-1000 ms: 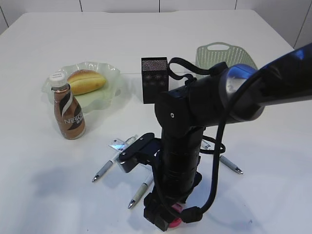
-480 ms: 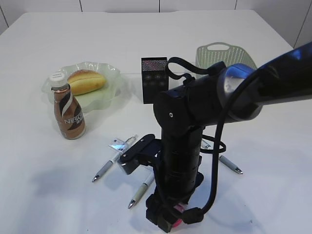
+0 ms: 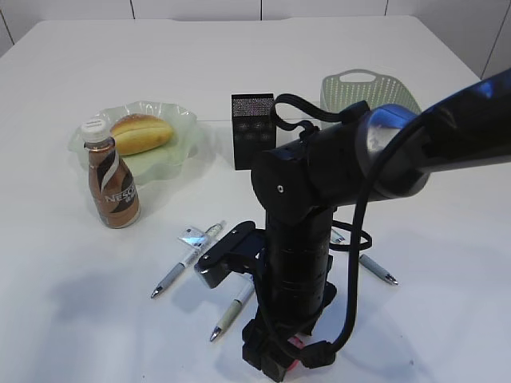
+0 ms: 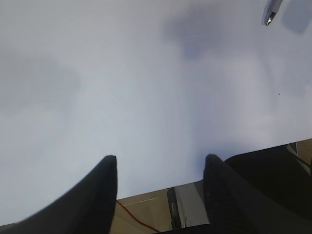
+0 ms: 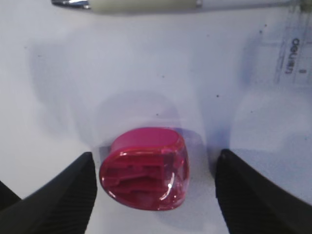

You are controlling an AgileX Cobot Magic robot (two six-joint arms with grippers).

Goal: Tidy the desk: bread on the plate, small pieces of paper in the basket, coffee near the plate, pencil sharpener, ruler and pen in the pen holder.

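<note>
A red pencil sharpener (image 5: 144, 168) lies on the white table between the fingers of my right gripper (image 5: 155, 155). That gripper is open, and a gap shows on each side of the sharpener. In the exterior view the right gripper (image 3: 275, 359) points down near the front edge and hides most of the sharpener (image 3: 295, 343). My left gripper (image 4: 161, 163) is open with nothing between its fingers, over bare table at the near edge. The bread (image 3: 141, 133) rests on the green plate (image 3: 172, 159), with the coffee bottle (image 3: 112, 179) beside it. A clear ruler (image 5: 292, 46) lies by a pen (image 5: 141, 5).
The black pen holder (image 3: 253, 130) stands mid-table, and the green basket (image 3: 370, 89) sits behind it to the right. Pens lie at the left (image 3: 184, 263), front (image 3: 231, 309) and right (image 3: 375, 270). A shiny paper scrap (image 3: 192, 236) lies near the left pen. A pen tip (image 4: 270, 12) shows in the left wrist view.
The right arm has shifted slightly over the pencil sharpener, so less of its red shows in the exterior view. Nothing else has moved.
</note>
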